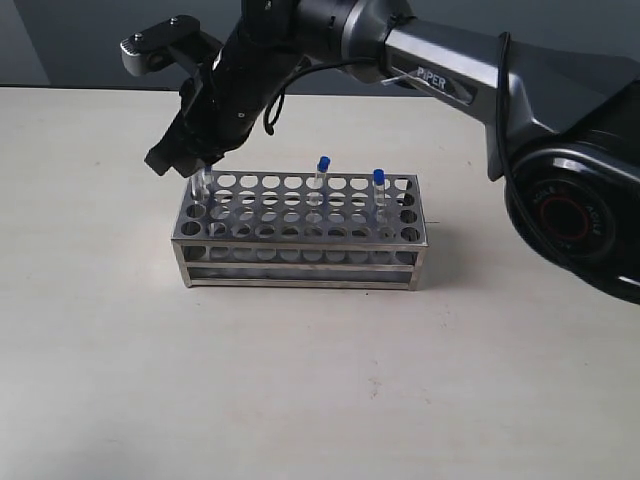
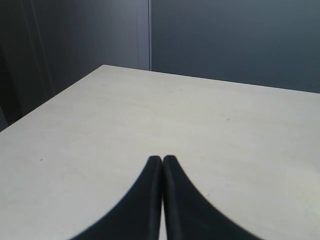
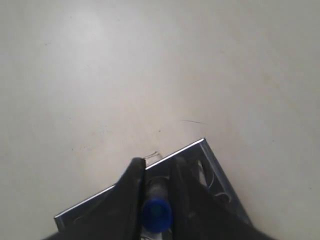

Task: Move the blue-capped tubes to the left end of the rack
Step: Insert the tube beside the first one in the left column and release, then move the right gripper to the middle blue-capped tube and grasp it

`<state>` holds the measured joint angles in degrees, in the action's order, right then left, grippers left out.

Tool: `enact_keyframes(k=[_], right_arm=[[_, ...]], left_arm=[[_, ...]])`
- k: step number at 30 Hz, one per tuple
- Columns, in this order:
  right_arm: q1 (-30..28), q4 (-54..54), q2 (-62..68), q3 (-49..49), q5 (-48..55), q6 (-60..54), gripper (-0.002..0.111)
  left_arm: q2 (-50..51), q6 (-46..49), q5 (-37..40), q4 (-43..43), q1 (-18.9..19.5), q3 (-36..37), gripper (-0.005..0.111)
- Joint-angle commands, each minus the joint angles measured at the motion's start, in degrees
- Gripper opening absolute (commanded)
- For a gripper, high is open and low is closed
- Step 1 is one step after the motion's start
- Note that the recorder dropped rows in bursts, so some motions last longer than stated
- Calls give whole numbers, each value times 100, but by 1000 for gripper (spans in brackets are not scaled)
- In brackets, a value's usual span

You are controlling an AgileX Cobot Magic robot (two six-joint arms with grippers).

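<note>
The steel rack (image 1: 300,250) stands mid-table. My right gripper (image 1: 198,163) reaches across to the rack's left end and is shut on a blue-capped tube (image 1: 201,187), whose clear lower part goes down into a hole at that end. In the right wrist view the tube's blue cap (image 3: 156,214) sits between the black fingers (image 3: 134,175), above the rack's corner (image 3: 200,145). Two more blue-capped tubes stand upright in the rack, one near the middle (image 1: 322,168) and one towards the right end (image 1: 380,182). My left gripper (image 2: 162,160) hangs shut and empty over bare table.
The right arm's dark links (image 1: 450,70) stretch across above the rack from the upper right, and a big round joint of it shows at the right edge. The pale table (image 1: 300,380) ends at a dark wall behind.
</note>
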<state>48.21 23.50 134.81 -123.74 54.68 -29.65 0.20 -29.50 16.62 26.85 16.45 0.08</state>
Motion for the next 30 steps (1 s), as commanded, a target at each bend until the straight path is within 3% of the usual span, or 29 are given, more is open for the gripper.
enact_keyframes(k=[1, 5, 7, 14, 30], right_arm=[[-4, 267, -15, 0, 21, -20, 9], [-4, 267, -15, 0, 21, -20, 41], [-4, 256, -15, 0, 9, -20, 49], [-15, 138, -182, 0, 105, 34, 43], [-81, -2730, -1268, 0, 1528, 1372, 43]], left_arm=[[-20, -10, 3, -3, 1, -8, 1], [-20, -10, 3, -3, 1, -8, 1], [-20, -10, 3, -3, 1, -8, 1], [-20, -10, 3, -3, 1, -8, 1], [-20, -10, 3, -3, 1, -8, 1]])
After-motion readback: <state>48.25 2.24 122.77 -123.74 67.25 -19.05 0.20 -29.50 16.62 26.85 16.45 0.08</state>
